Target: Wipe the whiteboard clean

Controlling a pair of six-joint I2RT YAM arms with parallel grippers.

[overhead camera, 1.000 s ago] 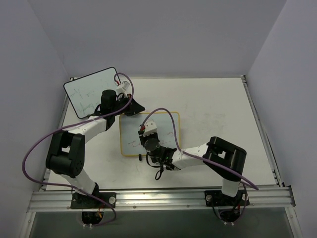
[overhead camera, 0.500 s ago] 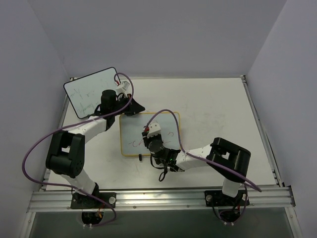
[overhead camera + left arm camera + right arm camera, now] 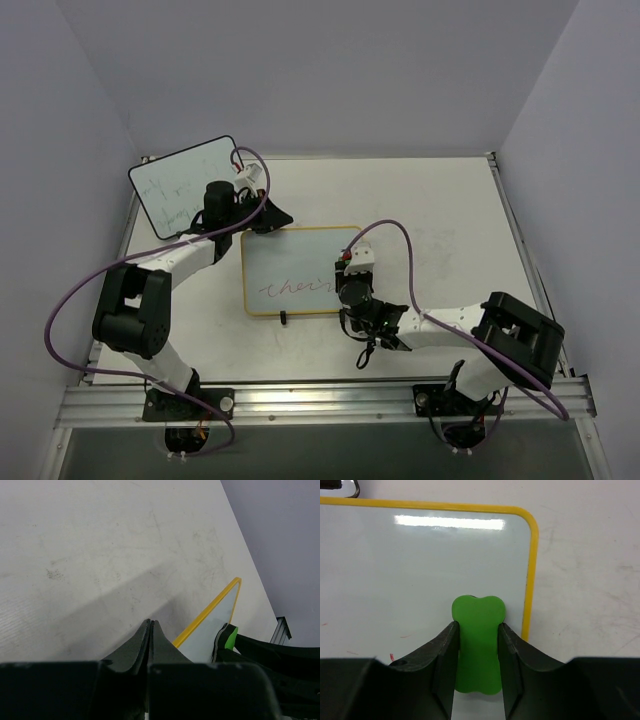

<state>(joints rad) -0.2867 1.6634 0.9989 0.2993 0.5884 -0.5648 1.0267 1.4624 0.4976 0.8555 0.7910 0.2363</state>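
Observation:
The whiteboard (image 3: pixel 290 262), with its thin yellow frame, lies flat in the middle of the table. Red handwriting (image 3: pixel 292 288) runs across its near half. My right gripper (image 3: pixel 351 263) is shut on a green eraser (image 3: pixel 478 611) and presses it on the board's surface (image 3: pixel 420 565), just inside the right yellow edge (image 3: pixel 532 580). My left gripper (image 3: pixel 274 220) is shut and empty at the board's far left corner. In the left wrist view its tips (image 3: pixel 150 623) sit beside the yellow edge (image 3: pixel 210 609), with the eraser (image 3: pixel 230 636) behind.
A black-framed whiteboard (image 3: pixel 183 184) leans at the back left, behind the left arm. A black clip foot (image 3: pixel 284 318) sticks out at the yellow board's near edge. Purple cables loop off both arms. Walls close in the table on three sides.
My right gripper slid the eraser rightward across the board, from its left-middle to the right edge. The red writing it covered now shows. The left arm has not moved.

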